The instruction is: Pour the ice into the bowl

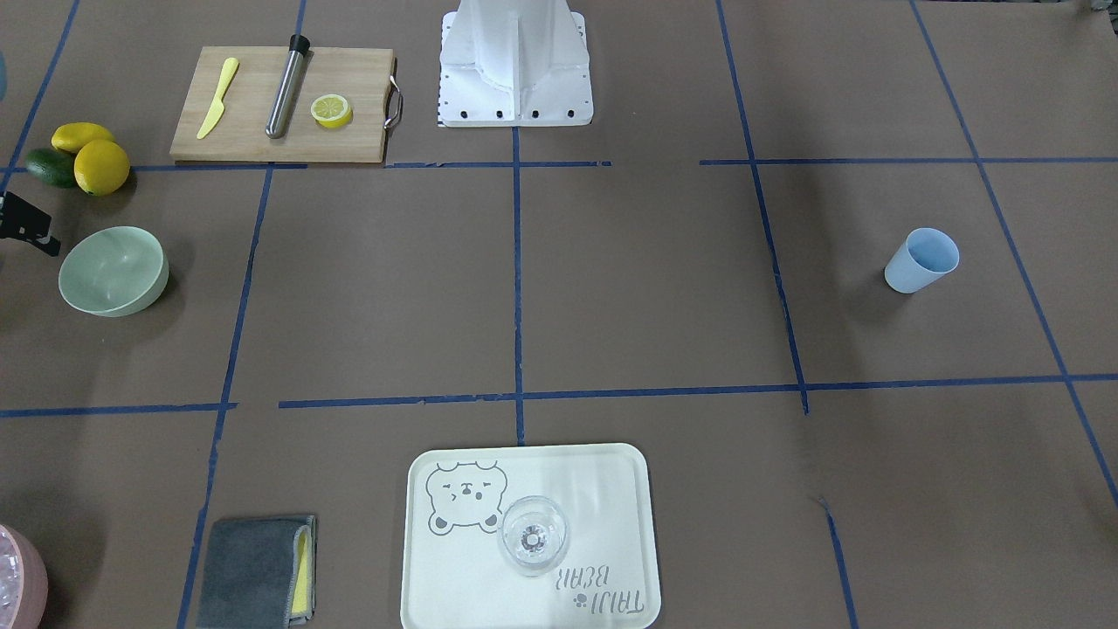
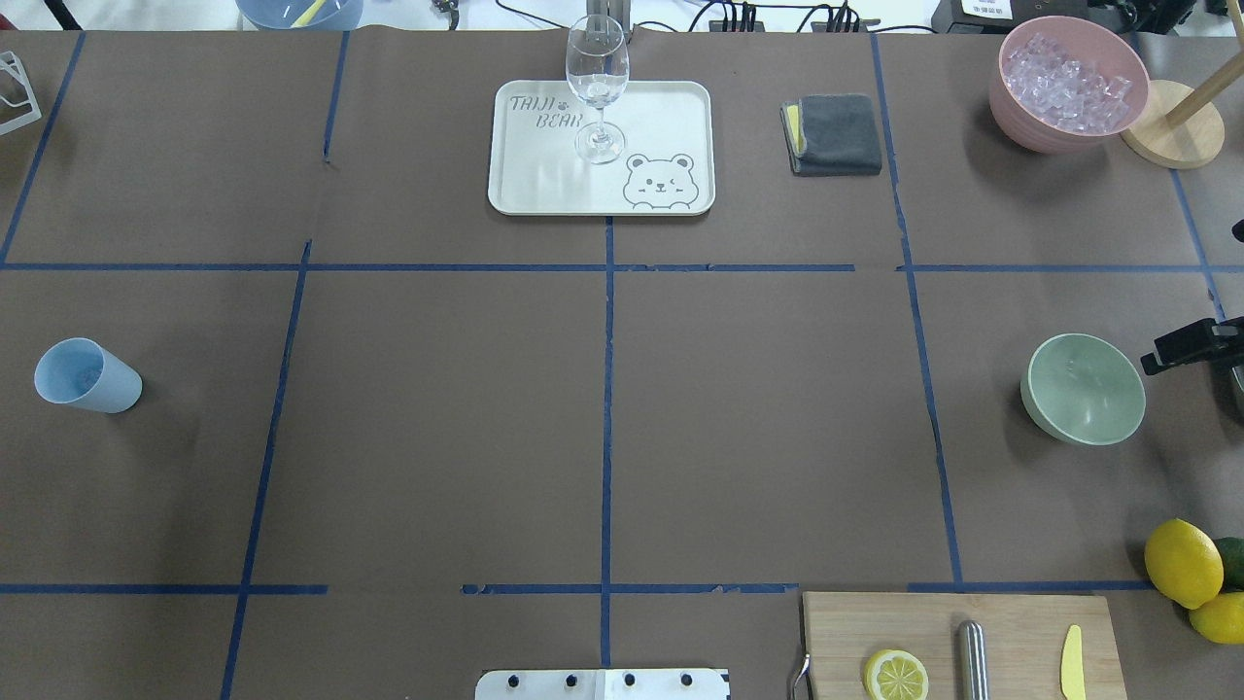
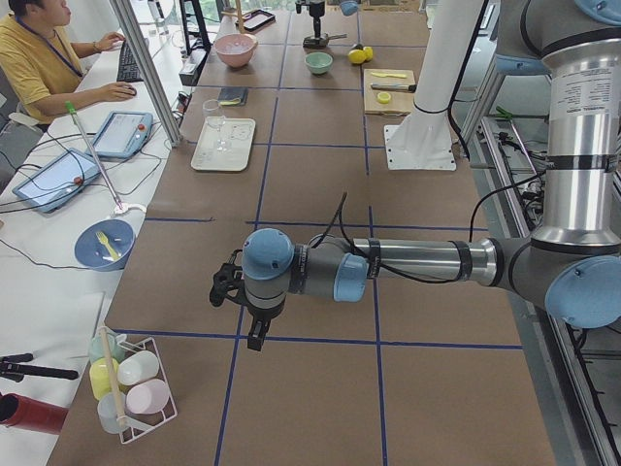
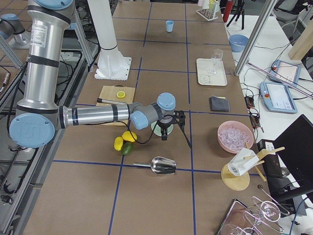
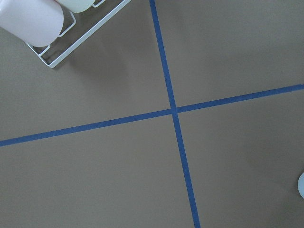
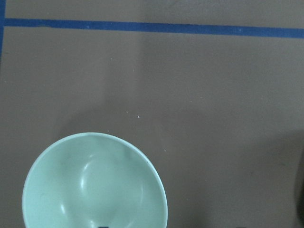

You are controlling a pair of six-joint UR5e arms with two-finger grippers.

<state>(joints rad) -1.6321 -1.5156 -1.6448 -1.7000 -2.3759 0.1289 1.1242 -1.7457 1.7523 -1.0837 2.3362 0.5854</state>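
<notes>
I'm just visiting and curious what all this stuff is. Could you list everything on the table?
bowl: one, mint green, robot's right side
blue cup: one, pale blue, robot's far left
tray: one, cream with bear print, far middle
wine glass: one, clear, upright on the tray
cloth: one, grey, right of the tray
pink bowl: one, pink, far right, holds clear cubes
cutting board: one, wooden, near right; bears yellow knife, metal rod, lemon half
lemons: two, yellow, beside the board
green fruit: one, dark green, beside the lemons
scoop: one, metal, right end
left gripper: one, black, above the table's left end
right gripper: one, black, beside the bowl
</notes>
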